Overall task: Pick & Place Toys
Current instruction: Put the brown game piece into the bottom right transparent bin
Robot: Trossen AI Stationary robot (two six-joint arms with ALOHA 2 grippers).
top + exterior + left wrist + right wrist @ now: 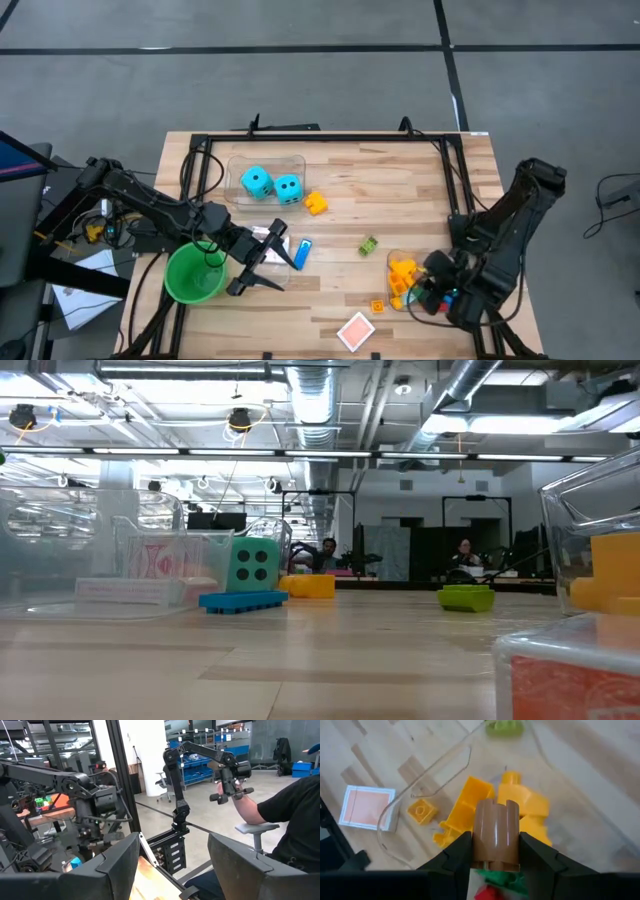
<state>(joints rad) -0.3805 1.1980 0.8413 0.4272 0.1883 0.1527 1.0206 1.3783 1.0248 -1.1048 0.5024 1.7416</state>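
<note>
My right gripper (pixel 437 290) hangs over a clear bin (pixel 392 262) at the near right, shut on a brown brick (pixel 496 832). Yellow bricks (pixel 470 805) lie in that bin; green and red bricks (pixel 496 881) show just under the fingers. On the table lie a small orange brick (pixel 377 306), a red-and-white card deck (pixel 356 330), a green brick (pixel 369 244), a yellow brick (pixel 316 203) and a blue brick (pixel 303 250). Two cyan dice (pixel 271 184) sit in a far clear bin. My left gripper (pixel 268 257) stands open, level, beside the green cup (pixel 195 272). My right gripper pinches the brown brick by two opposite sides (pixel 480 845) between its two fingers (pixel 457 852). The fingers slant down from above. The brick's notched end points away from the gripper, and the brick hangs clear above the yellow bricks in the bin.
A third clear bin with cards (pixel 150 575) stands under my left gripper. A black frame rail (pixel 320 137) runs round the table's edges. A person sits beyond the table in the left wrist view (pixel 285 815). Bare wood (pixel 400 195) lies in the middle and far right.
</note>
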